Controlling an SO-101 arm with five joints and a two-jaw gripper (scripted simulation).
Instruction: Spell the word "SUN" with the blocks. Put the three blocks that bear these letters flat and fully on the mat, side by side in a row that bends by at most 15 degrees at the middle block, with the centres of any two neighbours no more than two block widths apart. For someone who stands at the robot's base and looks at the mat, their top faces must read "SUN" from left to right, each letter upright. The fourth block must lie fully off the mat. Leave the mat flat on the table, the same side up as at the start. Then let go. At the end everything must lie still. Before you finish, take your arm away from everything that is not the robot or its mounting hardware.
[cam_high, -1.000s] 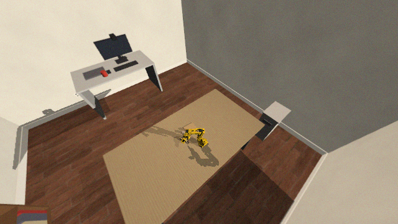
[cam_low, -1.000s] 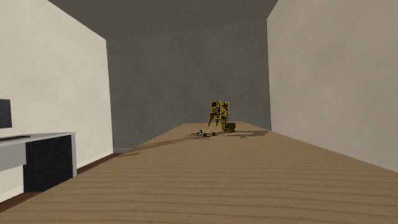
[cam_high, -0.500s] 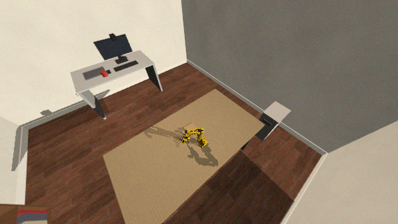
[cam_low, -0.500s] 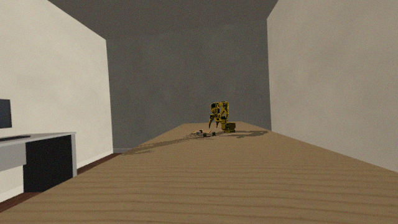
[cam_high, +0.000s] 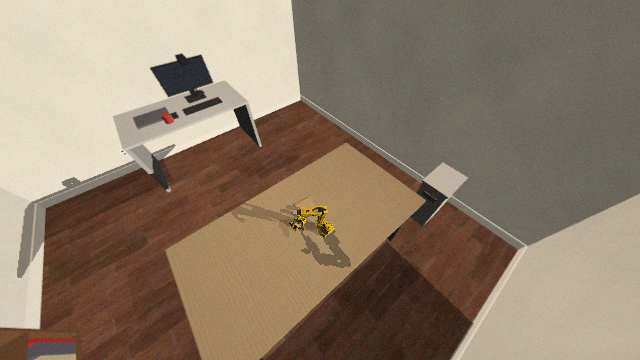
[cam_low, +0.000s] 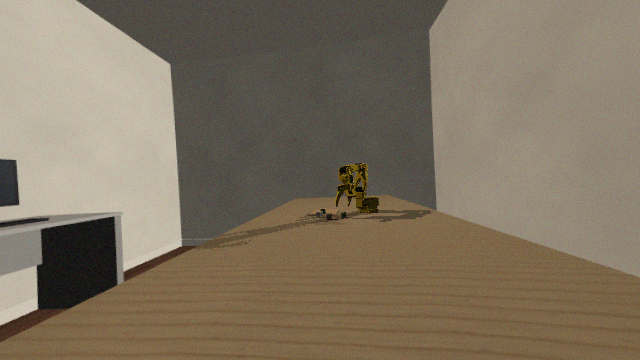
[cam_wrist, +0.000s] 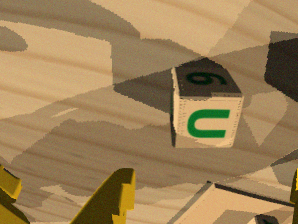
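Observation:
My gripper (cam_wrist: 63, 177) (cam_high: 296, 224) (cam_low: 342, 201) is open and empty, low over the wooden table. In the wrist view one yellow jaw sits at the lower left and the other shows at the lower right edge. A cream block with a green U (cam_wrist: 208, 113) on its near side and a dark top face lies on the bare table ahead of the jaws, apart from them. A dark block (cam_wrist: 284, 63) is cut off by the right edge. In the exterior view the blocks (cam_low: 327, 215) are tiny specks beside the arm.
The yellow arm's base (cam_high: 327, 229) (cam_low: 370, 204) stands mid-table on a large wooden table top (cam_high: 240, 280). A desk with a monitor (cam_high: 182, 75) stands far off by the wall. The arm's shadows fall across the table.

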